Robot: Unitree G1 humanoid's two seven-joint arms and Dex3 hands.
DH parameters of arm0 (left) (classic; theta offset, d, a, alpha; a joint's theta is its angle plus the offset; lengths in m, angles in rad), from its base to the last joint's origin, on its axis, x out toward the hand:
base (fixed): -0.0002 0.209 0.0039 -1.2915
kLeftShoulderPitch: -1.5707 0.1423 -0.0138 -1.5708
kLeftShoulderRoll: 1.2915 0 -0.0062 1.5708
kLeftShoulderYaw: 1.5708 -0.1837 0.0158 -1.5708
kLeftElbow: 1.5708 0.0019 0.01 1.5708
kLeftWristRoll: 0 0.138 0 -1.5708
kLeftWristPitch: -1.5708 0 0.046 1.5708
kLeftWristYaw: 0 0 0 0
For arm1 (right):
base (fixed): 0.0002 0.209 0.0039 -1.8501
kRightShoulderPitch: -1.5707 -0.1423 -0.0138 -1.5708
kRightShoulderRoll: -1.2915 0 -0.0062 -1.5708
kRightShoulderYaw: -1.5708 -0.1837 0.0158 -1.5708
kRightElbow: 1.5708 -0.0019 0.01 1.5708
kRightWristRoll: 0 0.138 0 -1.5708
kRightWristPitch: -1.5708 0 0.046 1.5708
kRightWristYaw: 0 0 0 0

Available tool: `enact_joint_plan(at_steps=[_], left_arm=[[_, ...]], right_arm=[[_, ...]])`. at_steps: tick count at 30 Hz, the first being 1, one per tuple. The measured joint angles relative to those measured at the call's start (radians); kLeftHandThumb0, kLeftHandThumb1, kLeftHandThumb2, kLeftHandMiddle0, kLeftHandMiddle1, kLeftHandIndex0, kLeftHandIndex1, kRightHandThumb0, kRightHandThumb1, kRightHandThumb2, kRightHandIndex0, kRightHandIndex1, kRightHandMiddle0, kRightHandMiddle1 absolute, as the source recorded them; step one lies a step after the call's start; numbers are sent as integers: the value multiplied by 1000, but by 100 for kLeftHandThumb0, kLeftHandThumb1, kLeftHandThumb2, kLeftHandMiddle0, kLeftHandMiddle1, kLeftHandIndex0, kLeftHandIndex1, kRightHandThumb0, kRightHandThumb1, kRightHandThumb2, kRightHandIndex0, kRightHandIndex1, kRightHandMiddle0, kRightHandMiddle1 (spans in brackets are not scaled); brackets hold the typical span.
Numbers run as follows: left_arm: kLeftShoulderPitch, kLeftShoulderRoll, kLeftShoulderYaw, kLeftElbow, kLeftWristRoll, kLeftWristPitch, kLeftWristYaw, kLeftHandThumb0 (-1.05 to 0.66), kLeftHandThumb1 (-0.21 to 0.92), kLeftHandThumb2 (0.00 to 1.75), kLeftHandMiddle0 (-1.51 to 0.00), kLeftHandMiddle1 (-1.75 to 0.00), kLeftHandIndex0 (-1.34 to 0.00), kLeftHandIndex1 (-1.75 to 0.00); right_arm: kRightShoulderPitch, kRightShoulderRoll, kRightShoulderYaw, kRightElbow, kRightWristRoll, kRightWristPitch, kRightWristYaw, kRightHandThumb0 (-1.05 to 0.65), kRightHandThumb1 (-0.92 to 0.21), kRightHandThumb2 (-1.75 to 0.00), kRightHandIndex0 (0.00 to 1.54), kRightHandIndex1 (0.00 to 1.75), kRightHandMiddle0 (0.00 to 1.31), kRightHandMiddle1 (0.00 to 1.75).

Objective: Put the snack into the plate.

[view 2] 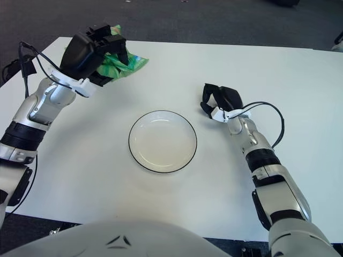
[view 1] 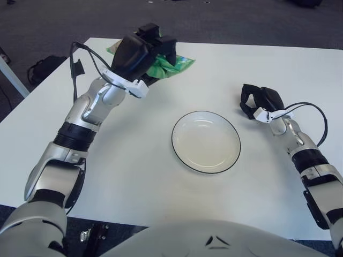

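So the left hand [view 1: 143, 49] has its fingers clamped around a green snack bag [view 1: 170, 65], holding it up above the far left part of the white table [view 1: 134, 160], up and to the left of the plate [view 1: 206, 141]. The white plate with a dark rim sits mid-table with nothing in it. The right hand [view 1: 260, 100] shows just right of the plate, fingers curled, holding nothing.

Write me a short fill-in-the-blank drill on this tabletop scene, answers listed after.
1. The green snack bag is held by the robot's ____ hand.
2. The plate holds ____.
3. The right hand shows to the ____ of the plate.
4. The snack bag's colour is ____.

Missing words: left; nothing; right; green
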Motion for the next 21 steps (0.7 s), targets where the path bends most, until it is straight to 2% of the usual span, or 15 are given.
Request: enact_joint_plan(at_steps=[7,21], left_arm=[[-2,-39,0,-55,-66,-44,-110,57,9,159,-80,-175,-105,-175],[-2,-65,43,-52,-68,-57,-169,57,9,159,-80,-175,-104,-175]], right_arm=[[-3,0,4,-4,0,12,6,-51,-26,-138,122,175,66,175],[-3,1,8,-12,0,25,7,-50,-27,-137,122,175,65,175]])
